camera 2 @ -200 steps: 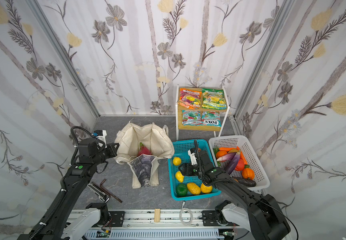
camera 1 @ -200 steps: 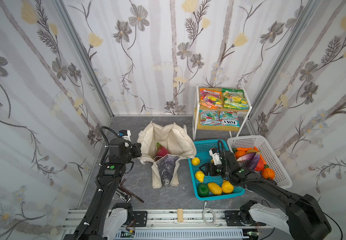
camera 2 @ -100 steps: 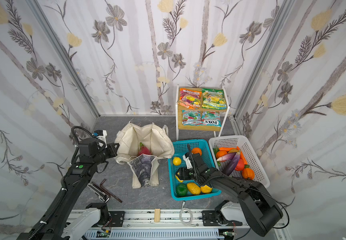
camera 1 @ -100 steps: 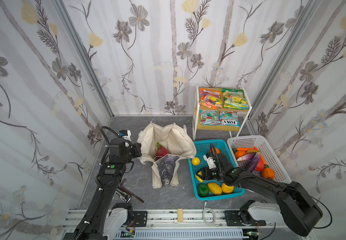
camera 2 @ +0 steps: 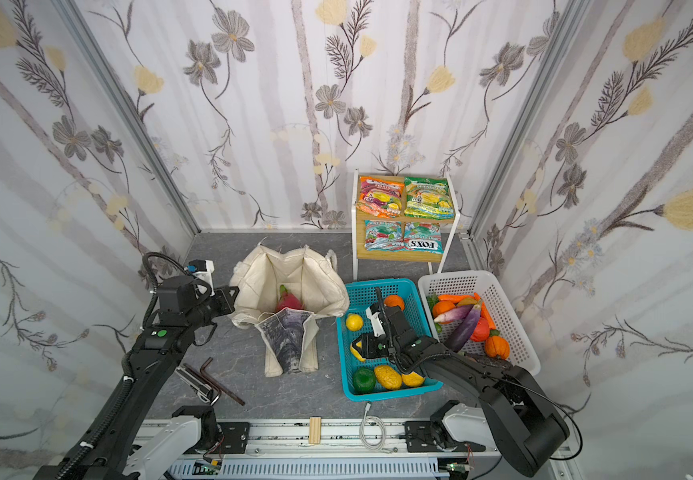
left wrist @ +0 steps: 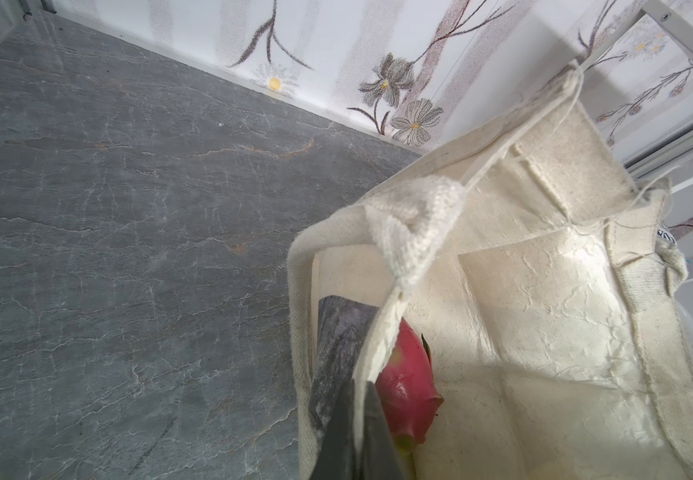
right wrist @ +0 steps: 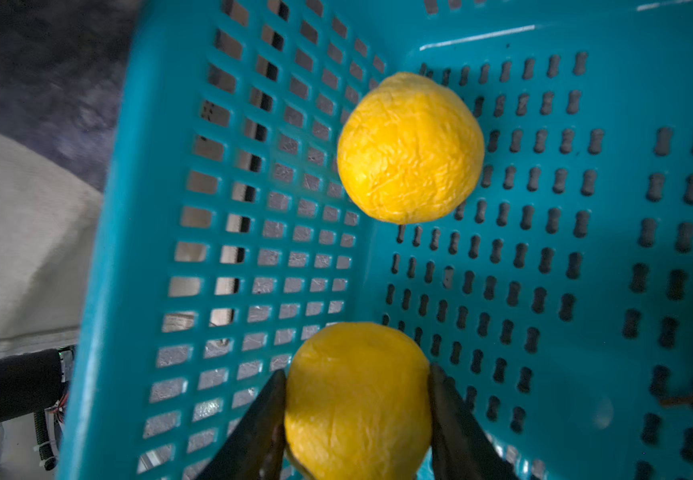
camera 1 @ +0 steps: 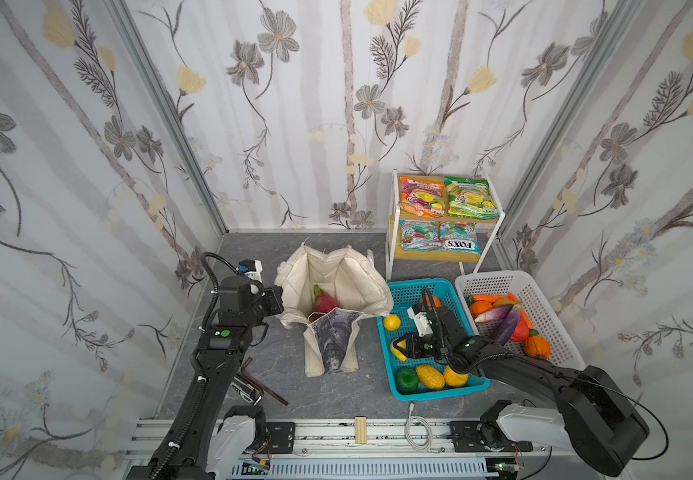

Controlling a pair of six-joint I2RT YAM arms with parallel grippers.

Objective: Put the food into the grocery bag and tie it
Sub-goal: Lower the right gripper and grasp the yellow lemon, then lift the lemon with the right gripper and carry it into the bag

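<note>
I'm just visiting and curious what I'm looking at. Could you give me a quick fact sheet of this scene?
Grocery bag: open, dragon fruit inside
Left end effector: shut on the grocery bag's rim
Right end effector: closed around a yellow fruit in the teal basket
White basket: holds the eggplant
Shelf: snack packets

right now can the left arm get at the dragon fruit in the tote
Probably not: the left gripper is shut on the tote, holding its mouth open. The dragon fruit lies just inside, uncovered, so only that grip is in the way.
</note>
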